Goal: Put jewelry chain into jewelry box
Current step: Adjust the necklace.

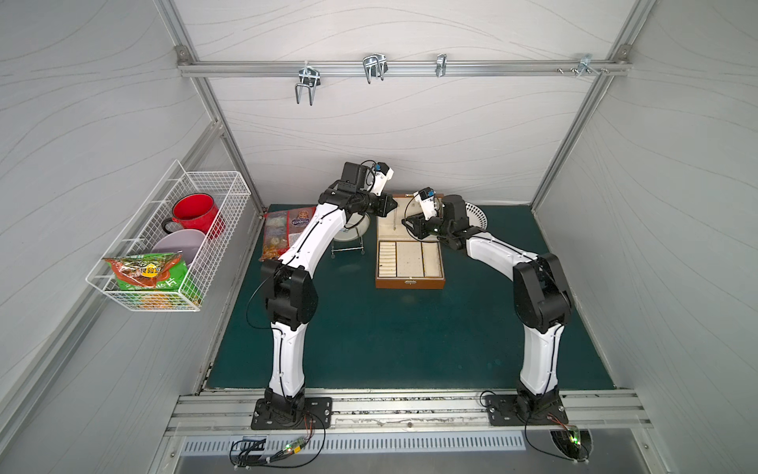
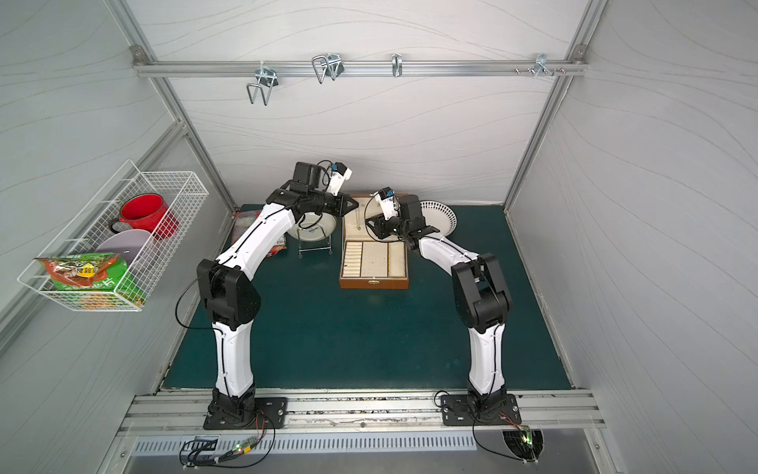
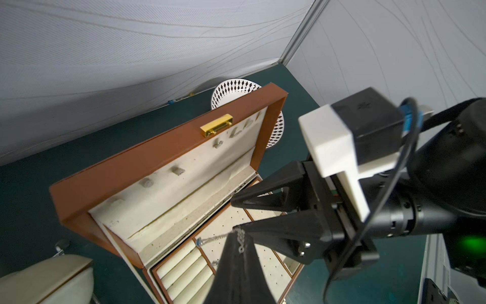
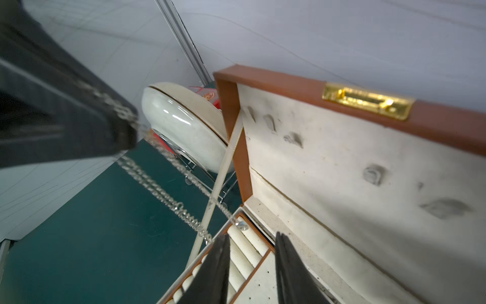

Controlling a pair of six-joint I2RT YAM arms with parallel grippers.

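We saw left gripper (image 4: 130,126) clenched on jewelry chain (image 4: 164,197), it dangled over open jewelry box (image 1: 410,283) at twelve o'clock, right gripper (image 4: 252,237) released.

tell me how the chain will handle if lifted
Probably floppy: the jewelry chain hangs in two strands from the left gripper. Likely light, given thin links, and might snag the jewelry box rim.

Silver jewelry chain (image 4: 178,208) dangling over open brown jewelry box (image 1: 410,283), lid upright
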